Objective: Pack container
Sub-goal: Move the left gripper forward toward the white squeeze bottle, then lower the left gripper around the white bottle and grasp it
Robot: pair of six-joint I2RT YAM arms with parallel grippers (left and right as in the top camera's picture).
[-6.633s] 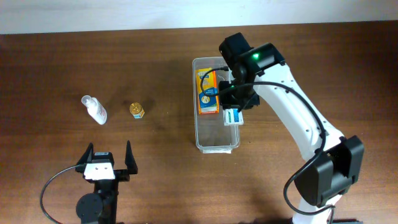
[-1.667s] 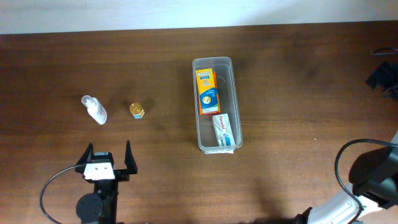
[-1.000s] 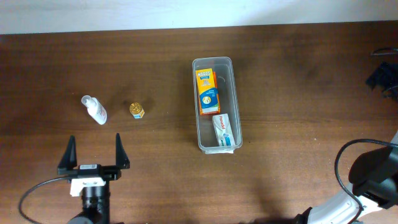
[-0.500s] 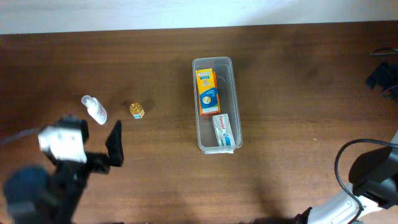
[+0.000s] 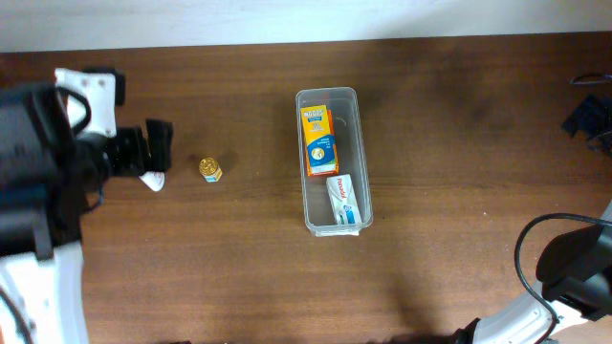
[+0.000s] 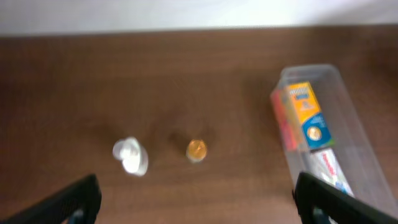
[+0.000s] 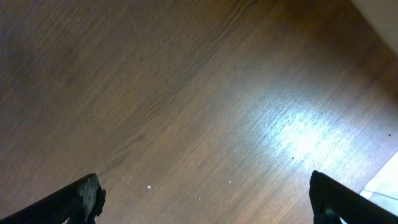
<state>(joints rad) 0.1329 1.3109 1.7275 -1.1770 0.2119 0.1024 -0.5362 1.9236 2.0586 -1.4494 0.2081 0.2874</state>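
The container is a clear, narrow bin at the table's middle. In it lie an orange box and, nearer the front, a white-and-blue box. The left wrist view shows the container at the right, with a white bottle and a small gold item on the wood to its left. My left gripper hangs open and empty high above them. From overhead the left arm hides most of the bottle; the gold item stands clear. My right gripper is open over bare wood.
The right arm's base sits at the front right corner, with dark parts at the right edge. A pale wall runs along the table's far side. In the right wrist view a white strip shows beyond the table.
My left arm has risen from the front left and swung back over the bottle, still open. The orange box and the container have not moved; the right arm has left the white-and-blue box in the container and swung away to the right.
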